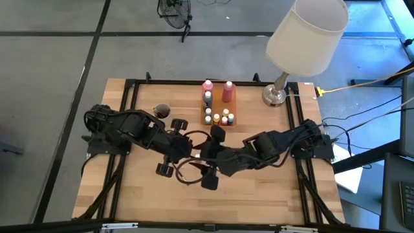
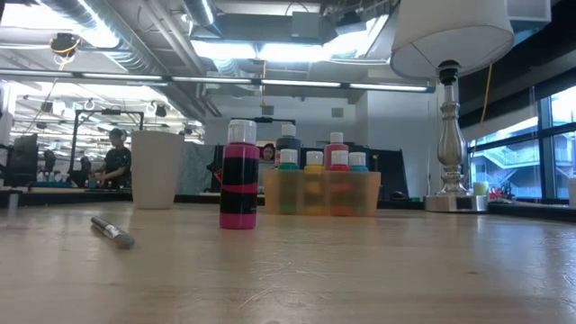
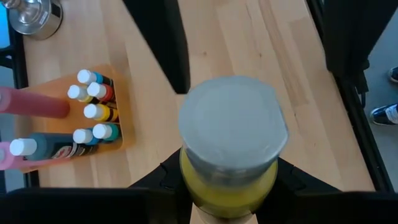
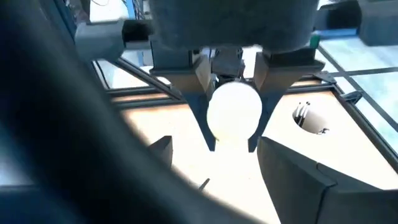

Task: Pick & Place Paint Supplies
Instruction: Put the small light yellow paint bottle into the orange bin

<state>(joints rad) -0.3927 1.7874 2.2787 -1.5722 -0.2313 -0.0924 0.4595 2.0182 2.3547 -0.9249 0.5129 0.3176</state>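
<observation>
Left gripper (image 3: 229,190): closes partway around the yellow bottle (image 3: 230,134), a small one with a white cap, and grips the body just under the cap, above mid-table and clear of the wood. Faces the right gripper (image 1: 215,163) nose to nose; the right one holds its fingers well apart with nothing between them, the white cap straight ahead in the right wrist view. Reads as a hand-over in mid-air, or a carry toward the orange tray (image 1: 231,109) at the far side of the table, already stocked with small capped bottles and two taller pink ones. Risks, judged from this pose: slips from a shallow pinch on a round, smooth body if the receiving fingers nudge before closing; drops and rolls across the bare table (image 1: 272,194) if release comes ahead of a firm second grip; tilts in the grip if taken by the cap alone. Further out: clashes finger on finger, given how tightly both wrists crowd together; topples packed tray bottles on a low approach. Lamp (image 1: 304,32) stands beside the tray, near enough for an elbow to catch.
</observation>
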